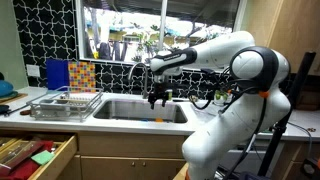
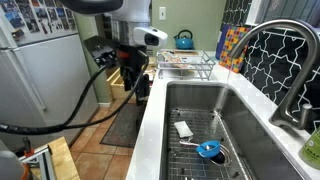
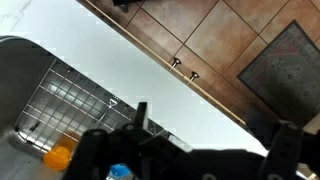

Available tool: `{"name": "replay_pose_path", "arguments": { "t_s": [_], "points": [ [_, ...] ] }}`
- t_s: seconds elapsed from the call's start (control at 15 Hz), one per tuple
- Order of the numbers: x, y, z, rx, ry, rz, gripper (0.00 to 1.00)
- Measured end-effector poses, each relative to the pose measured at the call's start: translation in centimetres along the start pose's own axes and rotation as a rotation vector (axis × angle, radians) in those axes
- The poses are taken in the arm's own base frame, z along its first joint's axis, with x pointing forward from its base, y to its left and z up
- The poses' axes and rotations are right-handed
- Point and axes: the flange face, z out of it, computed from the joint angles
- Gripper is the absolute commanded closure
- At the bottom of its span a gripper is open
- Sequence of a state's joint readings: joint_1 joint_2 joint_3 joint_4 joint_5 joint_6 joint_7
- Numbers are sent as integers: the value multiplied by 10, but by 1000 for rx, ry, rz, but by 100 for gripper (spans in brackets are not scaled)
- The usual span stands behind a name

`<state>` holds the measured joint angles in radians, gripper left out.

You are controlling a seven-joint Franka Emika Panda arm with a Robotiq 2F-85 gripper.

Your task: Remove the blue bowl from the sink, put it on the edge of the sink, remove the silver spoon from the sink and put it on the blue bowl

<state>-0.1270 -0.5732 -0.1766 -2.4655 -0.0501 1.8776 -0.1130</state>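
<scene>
The blue bowl (image 2: 208, 150) sits on the wire grid at the bottom of the sink (image 2: 240, 110), near the drain end. A sliver of it shows in the wrist view (image 3: 120, 172), and it is a small speck in an exterior view (image 1: 158, 120). A thin silver spoon (image 2: 216, 128) seems to lie beside the bowl. My gripper (image 2: 140, 86) hangs above the sink's front counter edge, open and empty, well away from the bowl. It also shows in an exterior view (image 1: 157, 98) and in the wrist view (image 3: 190, 160).
A small orange thing (image 3: 58, 157) and a white piece (image 2: 183, 129) lie in the sink. A wire dish rack (image 1: 65, 103) stands beside the sink. The curved faucet (image 2: 290, 70) rises at the back. An open drawer (image 1: 35, 155) juts out below the counter.
</scene>
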Motion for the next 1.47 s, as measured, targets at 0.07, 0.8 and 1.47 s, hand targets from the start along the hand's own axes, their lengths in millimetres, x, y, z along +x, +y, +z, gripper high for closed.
{"name": "replay_pose_path", "arguments": {
  "t_s": [0.07, 0.8, 1.47],
  "points": [
    [0, 0, 0, 0, 0, 0, 0],
    [44, 19, 10, -24, 102, 139, 0],
    [182, 63, 141, -114, 134, 294, 0]
  ]
}}
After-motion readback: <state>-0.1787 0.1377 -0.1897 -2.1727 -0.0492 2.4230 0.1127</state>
